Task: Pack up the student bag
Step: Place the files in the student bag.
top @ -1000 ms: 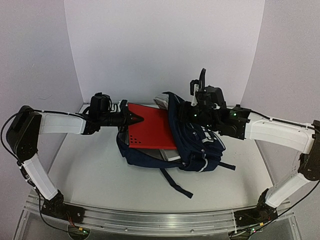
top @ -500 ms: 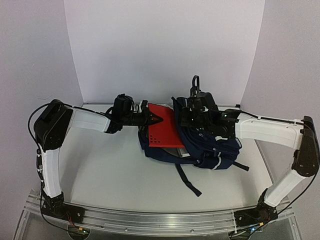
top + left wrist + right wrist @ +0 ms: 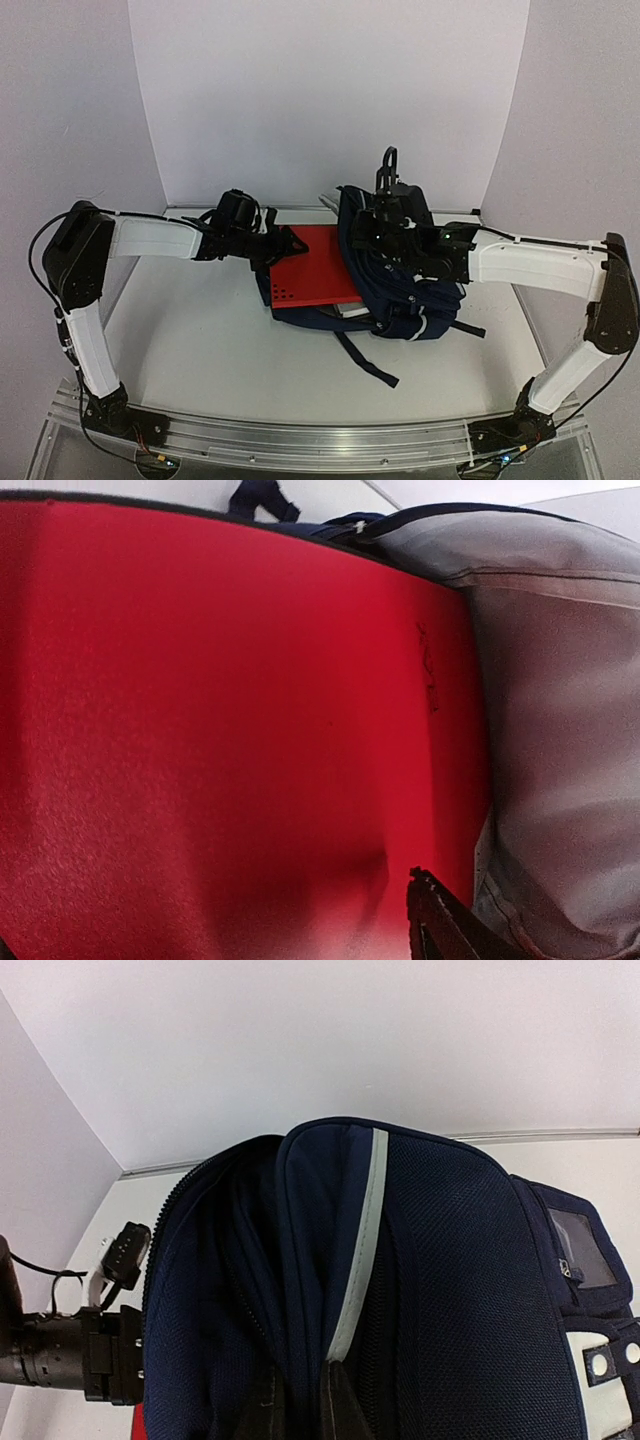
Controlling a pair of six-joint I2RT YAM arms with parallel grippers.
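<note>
Packing is running midway: right gripper [image 3: 300, 1405] is clamping student bag [image 3: 410, 300] open, red book [image 3: 315, 265] is lying half inserted, left gripper [image 3: 278, 243] state unclear.

red book [image 3: 312, 268]: right part hidden inside student bag [image 3: 405, 290]; blurred and cut off in left wrist view
right gripper [image 3: 300, 1410]: fingers mostly cut off at bottom edge

No readable text, small dark mark on red book [image 3: 428, 670] illegible
</note>
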